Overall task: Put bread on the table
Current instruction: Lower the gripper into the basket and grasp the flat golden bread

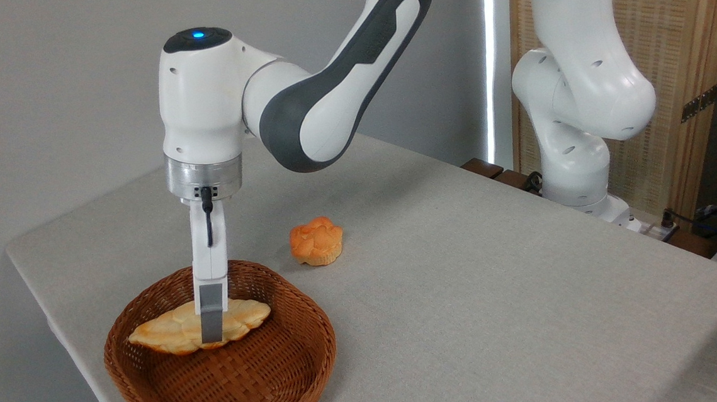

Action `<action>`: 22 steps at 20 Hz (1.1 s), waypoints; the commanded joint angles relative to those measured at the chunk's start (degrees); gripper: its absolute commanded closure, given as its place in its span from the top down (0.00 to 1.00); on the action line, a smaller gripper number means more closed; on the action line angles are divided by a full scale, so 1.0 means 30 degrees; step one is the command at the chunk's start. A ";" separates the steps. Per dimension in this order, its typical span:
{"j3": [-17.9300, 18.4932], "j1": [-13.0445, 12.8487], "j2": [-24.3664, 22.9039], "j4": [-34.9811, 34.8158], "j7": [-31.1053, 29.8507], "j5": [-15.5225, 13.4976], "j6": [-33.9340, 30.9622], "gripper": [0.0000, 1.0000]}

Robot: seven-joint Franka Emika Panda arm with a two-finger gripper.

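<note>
Inside the brown woven wicker basket (221, 362) lies one long pale golden braided loaf (172, 330), its long axis running left to right. One two-finger gripper (212, 328) stands upright across the loaf's middle; only the near grey finger shows, so I cannot tell whether it is clamped. One round orange bun (316, 240) sits apart on the grey-clothed table (497, 292).
</note>
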 commanded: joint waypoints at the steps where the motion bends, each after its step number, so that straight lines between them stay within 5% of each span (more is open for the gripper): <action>1: 0.0117 -0.0133 -0.0010 -0.0065 0.0243 0.0189 0.0294 1.00; 3: 0.0088 -0.0133 0.0107 -0.0065 0.0272 0.0218 0.0294 1.00; 11: 0.0059 -0.0162 0.0254 -0.0094 0.1034 0.0219 0.0294 0.44; 22: 0.0088 -0.0221 0.0225 -0.0065 0.1034 0.0219 0.0294 0.39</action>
